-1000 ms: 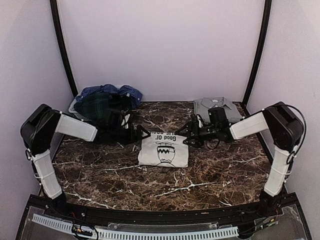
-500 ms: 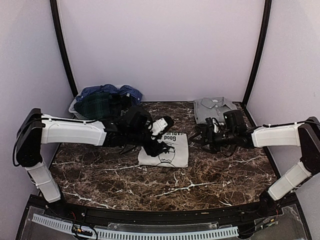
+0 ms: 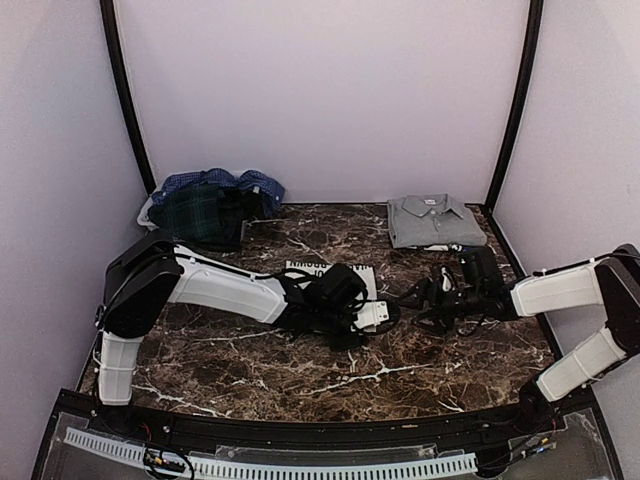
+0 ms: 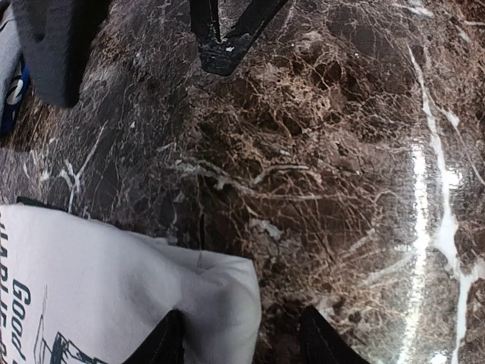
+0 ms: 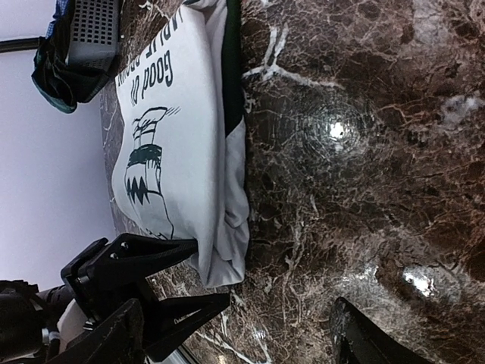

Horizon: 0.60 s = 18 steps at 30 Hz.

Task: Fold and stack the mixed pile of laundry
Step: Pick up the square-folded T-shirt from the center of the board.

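Observation:
A folded white tee (image 5: 178,121) with black lettering and a dark green sleeve edge lies on the marble table (image 3: 250,360); my left arm covers most of the tee (image 3: 362,280) from above. My left gripper (image 3: 388,310) is low at the tee's near right corner. Its jaws (image 4: 244,341) stand apart around that corner (image 4: 220,288), one finger on the cloth and the other on bare marble. My right gripper (image 3: 415,296) hovers just right of the tee, open with only table between its fingers (image 5: 241,318). The mixed laundry pile (image 3: 215,200) sits at the back left.
A pale grey slatted basket (image 5: 95,23) holds the pile in the back left corner. A folded grey polo shirt (image 3: 432,220) lies at the back right. Flat white walls close in the table on three sides.
My left arm swung from the tee's left side across it to its near right corner, jaws narrowing. My right gripper drew back to the right and nearer.

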Motion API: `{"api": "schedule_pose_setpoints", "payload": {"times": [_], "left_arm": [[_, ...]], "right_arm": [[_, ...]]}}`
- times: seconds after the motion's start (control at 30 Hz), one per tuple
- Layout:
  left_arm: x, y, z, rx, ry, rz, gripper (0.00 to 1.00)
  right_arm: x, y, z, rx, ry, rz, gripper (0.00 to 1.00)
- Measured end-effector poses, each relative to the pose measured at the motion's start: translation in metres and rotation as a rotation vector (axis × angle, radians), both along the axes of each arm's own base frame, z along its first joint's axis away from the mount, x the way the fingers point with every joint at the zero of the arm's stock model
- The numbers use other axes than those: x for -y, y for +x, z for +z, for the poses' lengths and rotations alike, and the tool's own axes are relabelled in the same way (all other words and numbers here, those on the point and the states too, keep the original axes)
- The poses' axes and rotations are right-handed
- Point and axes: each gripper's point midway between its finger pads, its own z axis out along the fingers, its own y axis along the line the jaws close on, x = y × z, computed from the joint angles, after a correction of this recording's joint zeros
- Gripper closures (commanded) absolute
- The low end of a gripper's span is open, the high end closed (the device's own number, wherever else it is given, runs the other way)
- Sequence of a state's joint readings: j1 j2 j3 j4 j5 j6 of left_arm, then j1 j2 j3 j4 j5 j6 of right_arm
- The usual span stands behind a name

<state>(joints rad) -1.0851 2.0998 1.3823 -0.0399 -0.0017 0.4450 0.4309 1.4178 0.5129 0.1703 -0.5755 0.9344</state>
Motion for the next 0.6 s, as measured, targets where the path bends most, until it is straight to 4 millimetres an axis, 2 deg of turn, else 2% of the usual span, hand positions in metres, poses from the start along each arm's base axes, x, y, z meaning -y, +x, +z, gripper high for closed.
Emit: {"api": "schedule_pose_setpoints", "payload": {"times": [0.13,0.2,0.3,0.4,0.6], "left_arm": [[0.013,0.003,-0.006,0.031,0.013,-0.034,0.57],[0.018,0.007,-0.008,0.048,0.019,-0.042,0.64],[0.024,0.013,-0.009,0.071,0.024,-0.044,0.83],[0.026,0.015,-0.008,0.078,0.023,-0.037,0.92],[0.033,0.007,-0.003,0.015,-0.051,-0.036,0.98]], "right_arm": [[0.001,-0.001,-0.002,-0.008,0.010,-0.015,0.18],[0.000,0.000,-0.001,-0.006,0.017,-0.020,0.18],[0.000,0.000,0.000,0.000,0.032,-0.027,0.18],[0.001,-0.001,-0.002,-0.004,0.044,-0.041,0.21],[0.001,-0.002,-0.014,-0.037,0.078,-0.079,0.23]]}}
